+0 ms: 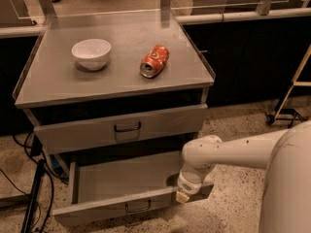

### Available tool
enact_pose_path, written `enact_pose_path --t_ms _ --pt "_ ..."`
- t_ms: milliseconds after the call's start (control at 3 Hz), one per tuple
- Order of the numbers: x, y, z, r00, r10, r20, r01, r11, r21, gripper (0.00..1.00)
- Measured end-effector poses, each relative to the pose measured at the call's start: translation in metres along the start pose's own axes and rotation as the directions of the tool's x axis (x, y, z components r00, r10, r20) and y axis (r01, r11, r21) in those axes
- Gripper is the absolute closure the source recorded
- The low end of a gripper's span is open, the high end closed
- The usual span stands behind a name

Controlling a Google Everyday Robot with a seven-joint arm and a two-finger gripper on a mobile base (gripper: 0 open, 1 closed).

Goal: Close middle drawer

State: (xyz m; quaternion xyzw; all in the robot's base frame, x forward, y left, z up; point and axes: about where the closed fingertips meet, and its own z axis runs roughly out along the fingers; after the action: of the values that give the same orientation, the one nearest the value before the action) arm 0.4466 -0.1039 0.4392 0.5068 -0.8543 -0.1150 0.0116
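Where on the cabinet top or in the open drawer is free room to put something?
The cabinet top has a bare strip along its front edge, before the white bowl and soda can; the gap between them is narrow. The middle drawer is bare at left and centre; the gripper crowds its front right corner.
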Motion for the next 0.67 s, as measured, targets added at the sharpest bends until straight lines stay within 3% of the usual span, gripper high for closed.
enact_pose_path --t_ms 667 --pt "0.0000 0.0000 0.0000 1.000 0.000 0.000 0.000 1.0000 0.000 0.04"
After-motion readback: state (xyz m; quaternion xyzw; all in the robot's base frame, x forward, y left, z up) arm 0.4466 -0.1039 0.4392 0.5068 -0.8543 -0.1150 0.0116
